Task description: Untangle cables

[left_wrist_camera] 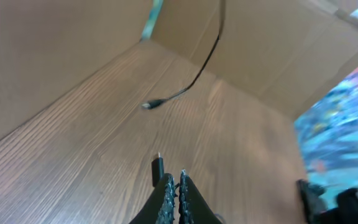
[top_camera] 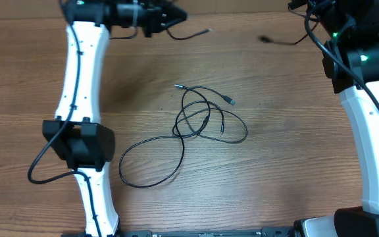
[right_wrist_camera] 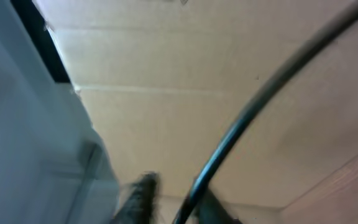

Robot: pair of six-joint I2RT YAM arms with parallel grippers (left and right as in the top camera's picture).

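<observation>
The left gripper point(left_wrist_camera: 175, 178) is closed on a cable end point(left_wrist_camera: 157, 169), far beyond the tangled cables point(top_camera: 202, 122).
Its fingers are pressed together, with the silver-tipped plug seen just beside them. The right gripper point(right_wrist_camera: 173, 202) is blurred, and it is slightly open. A second cable point(top_camera: 266, 39) is seen beyond and right of the tangled cables, which are spread in loops on the table point(top_camera: 275, 171), well apart from both grippers.
</observation>
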